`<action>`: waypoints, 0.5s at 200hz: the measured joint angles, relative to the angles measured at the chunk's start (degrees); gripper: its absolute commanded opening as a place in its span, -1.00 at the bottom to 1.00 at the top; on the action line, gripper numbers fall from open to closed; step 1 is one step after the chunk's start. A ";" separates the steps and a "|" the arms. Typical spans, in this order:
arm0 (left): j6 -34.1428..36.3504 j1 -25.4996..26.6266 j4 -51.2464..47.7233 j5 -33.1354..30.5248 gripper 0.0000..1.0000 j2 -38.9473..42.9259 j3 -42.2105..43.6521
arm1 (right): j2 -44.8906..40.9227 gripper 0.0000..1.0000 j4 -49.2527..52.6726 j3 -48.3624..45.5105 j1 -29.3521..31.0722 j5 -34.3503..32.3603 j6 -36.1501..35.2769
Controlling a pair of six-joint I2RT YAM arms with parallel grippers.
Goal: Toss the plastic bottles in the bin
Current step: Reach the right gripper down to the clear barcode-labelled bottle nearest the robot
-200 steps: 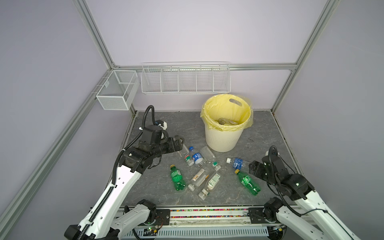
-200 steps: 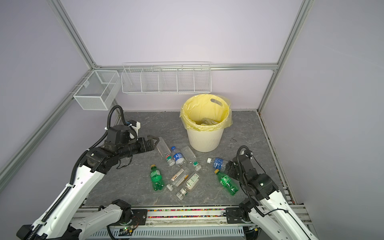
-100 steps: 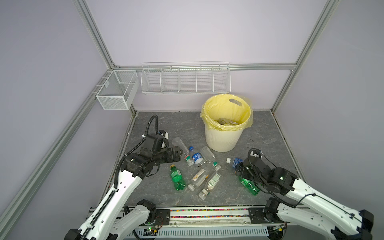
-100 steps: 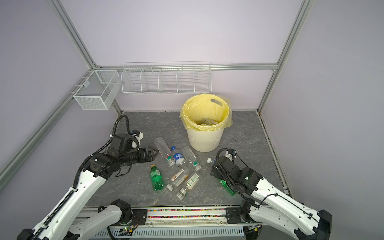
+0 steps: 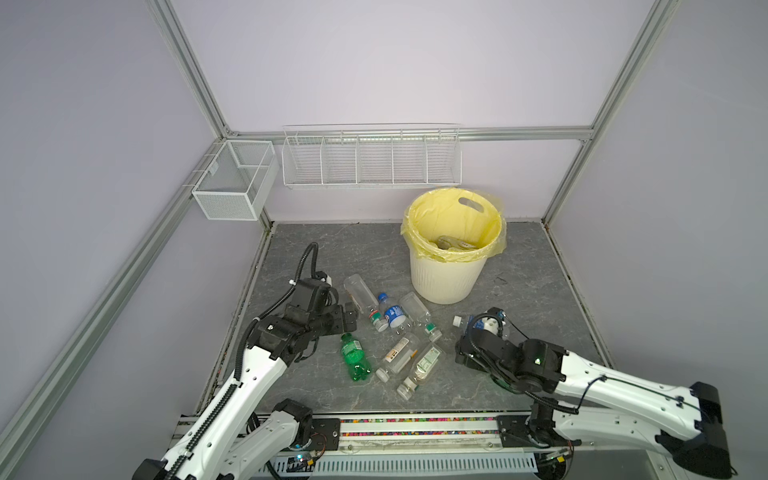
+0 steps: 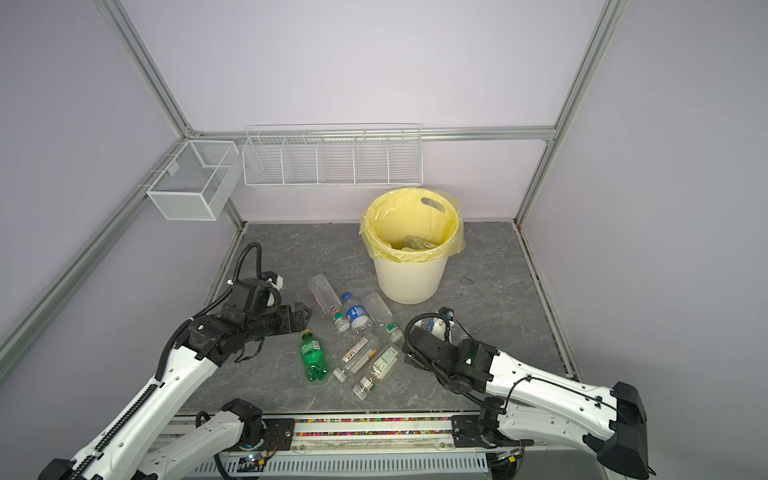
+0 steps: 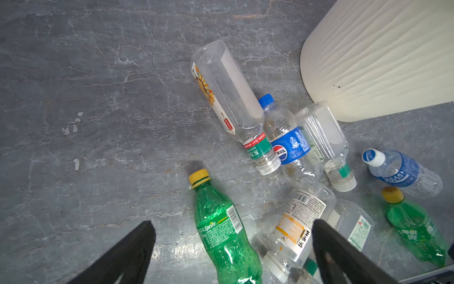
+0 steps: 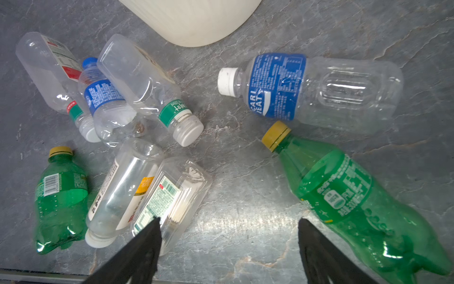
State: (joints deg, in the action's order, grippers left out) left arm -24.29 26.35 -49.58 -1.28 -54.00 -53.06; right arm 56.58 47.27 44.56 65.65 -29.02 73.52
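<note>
L gripper [image 7: 232,222] & R gripper [image 8: 229,219] both wide open, empty; green plastic Sprite bottle [image 7: 221,233] looks light, squashy, slick, so I'd pinch it mid-label.

Soft, even light from overhead keeps both top views bright, with only a faint short shadow at the foot of the bin [image 5: 440,286], and wide-angle distortion makes the aluminium posts [image 5: 195,70] splay outward. In the wrist views the bottles [image 7: 228,93] are sharp and the grey counter [image 8: 235,221] carries a pale glare patch. There the green bottle [image 8: 356,196] glints, and the close black fingers [image 8: 145,246] are dark and slightly soft.
</note>
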 measured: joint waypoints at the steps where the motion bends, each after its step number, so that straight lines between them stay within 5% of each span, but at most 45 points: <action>1: 0.00 0.00 0.00 0.00 0.99 0.00 0.00 | 0.00 0.76 0.00 0.00 0.00 0.00 0.00; 37: -1.33 0.00 0.48 -0.46 0.99 -3.17 -0.31 | 6.97 0.77 -0.52 3.34 2.60 -2.01 4.44; 100: -8.83 0.00 3.04 0.22 0.99 3.48 6.58 | 14.47 0.78 -3.32 7.76 2.82 -1.99 5.88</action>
State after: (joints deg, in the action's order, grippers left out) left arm -33.12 26.35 -46.54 -1.06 -50.52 -46.48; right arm 71.05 43.94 52.31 68.47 -31.00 79.40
